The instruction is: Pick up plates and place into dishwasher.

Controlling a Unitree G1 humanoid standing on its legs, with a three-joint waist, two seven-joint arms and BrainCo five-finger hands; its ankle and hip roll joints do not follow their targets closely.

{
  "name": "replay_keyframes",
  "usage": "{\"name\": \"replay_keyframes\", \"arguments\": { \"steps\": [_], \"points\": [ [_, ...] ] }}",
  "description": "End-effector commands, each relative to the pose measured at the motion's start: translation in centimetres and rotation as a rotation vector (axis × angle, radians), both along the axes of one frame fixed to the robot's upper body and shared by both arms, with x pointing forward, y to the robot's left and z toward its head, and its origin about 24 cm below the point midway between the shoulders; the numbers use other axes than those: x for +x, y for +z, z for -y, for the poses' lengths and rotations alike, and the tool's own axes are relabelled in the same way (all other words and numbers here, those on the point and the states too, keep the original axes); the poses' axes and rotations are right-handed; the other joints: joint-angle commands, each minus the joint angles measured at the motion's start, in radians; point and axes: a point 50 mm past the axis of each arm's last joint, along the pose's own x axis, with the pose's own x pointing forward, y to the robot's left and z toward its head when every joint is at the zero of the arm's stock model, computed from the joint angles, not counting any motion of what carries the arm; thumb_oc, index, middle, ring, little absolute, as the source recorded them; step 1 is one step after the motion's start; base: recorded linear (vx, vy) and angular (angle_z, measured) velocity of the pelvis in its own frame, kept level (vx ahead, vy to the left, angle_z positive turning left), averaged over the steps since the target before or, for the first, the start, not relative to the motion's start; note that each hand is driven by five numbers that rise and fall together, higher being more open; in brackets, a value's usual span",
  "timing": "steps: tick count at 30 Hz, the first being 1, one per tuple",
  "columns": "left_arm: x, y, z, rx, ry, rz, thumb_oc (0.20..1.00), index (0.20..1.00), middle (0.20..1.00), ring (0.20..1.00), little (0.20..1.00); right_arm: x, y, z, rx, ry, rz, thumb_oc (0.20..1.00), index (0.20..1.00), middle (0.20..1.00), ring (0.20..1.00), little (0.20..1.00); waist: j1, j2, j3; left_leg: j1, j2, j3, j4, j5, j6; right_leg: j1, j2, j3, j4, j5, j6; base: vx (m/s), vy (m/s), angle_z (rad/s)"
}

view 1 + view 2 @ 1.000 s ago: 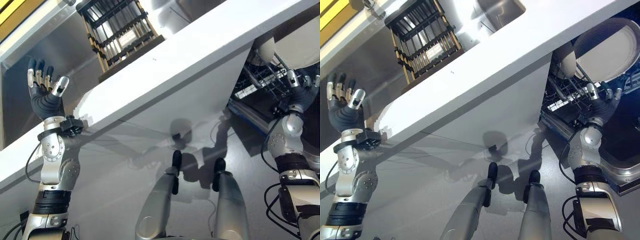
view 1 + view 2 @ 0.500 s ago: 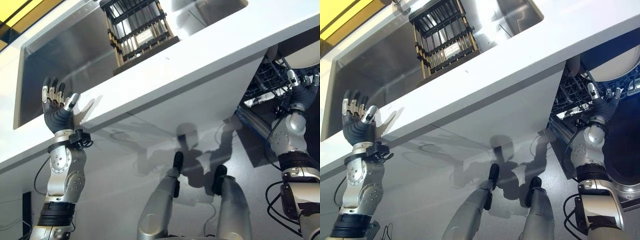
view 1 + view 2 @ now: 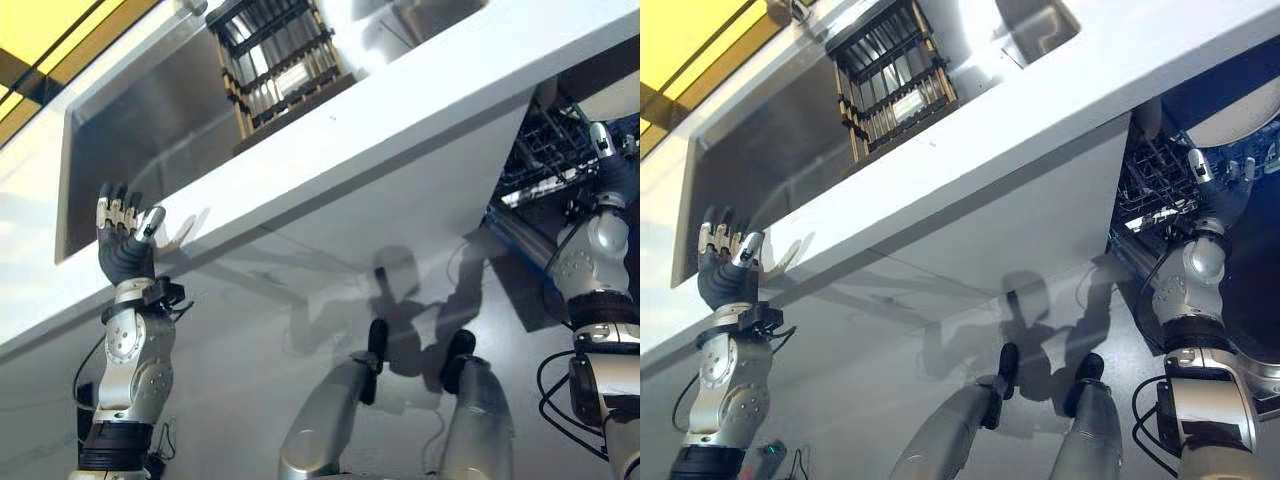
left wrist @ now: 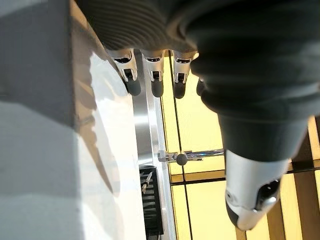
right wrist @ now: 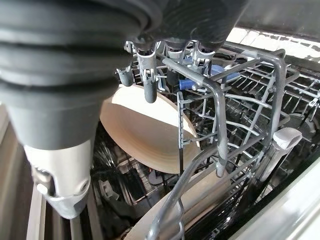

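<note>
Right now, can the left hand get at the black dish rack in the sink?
Probably, with a reach. The left hand is open at the counter edge, holding nothing; the black dish rack sits farther along the sink, with nothing visible between.

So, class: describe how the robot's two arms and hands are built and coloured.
Both arms are silver-grey metal with black ribbed bands at the joints. The left hand and right hand each have silver fingers with dark tips and a dark ribbed cover over the wrist.

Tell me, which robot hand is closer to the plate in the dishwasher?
The right hand. Its fingers hang just above the cream plate standing in the grey wire rack. The left hand is far away on the other side, raised open by the sink.
</note>
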Motion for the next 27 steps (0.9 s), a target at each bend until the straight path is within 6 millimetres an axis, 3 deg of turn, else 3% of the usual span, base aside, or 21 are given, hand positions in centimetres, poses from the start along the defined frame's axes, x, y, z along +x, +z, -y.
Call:
{"name": "replay_keyframes", "arguments": {
  "steps": [1,12,27],
  "points": [
    [-0.7,-1.4,0.7,-0.055,-0.034,-0.049,1.000,1.000,1.000,1.000,1.000,0.8,9.2,-2.7,-0.175,0.015,0.234,1.000,1.000,1.000,1.000,1.000,0.042,-0.005,0.079,-0.031,-0.005,0.039,0.175,0.017,0.056,0.078,0.044,0.081,-0.288,0.199,0.060,-0.03,0.019,0.60],
    [-0.1,-0.8,1.5,-0.057,-0.054,-0.048,1.000,1.000,1.000,1.000,1.000,0.2,7.0,-0.7,-0.090,-0.147,0.137,1.000,1.000,1.000,1.000,1.000,-0.011,-0.006,0.088,-0.035,-0.010,0.085,0.233,-0.019,0.062,0.088,0.050,0.128,-0.319,0.226,0.062,-0.02,0.023,-0.01],
    [0.3,-0.5,1.5,-0.040,-0.044,-0.042,1.000,1.000,1.000,1.000,1.000,-1.2,2.4,0.7,-0.002,-0.258,0.059,1.000,1.000,1.000,1.000,1.000,-0.069,-0.051,0.088,-0.029,0.000,0.143,0.268,-0.063,0.072,0.101,0.049,0.177,-0.347,0.267,0.069,-0.02,0.012,-0.11]
  ]
}}
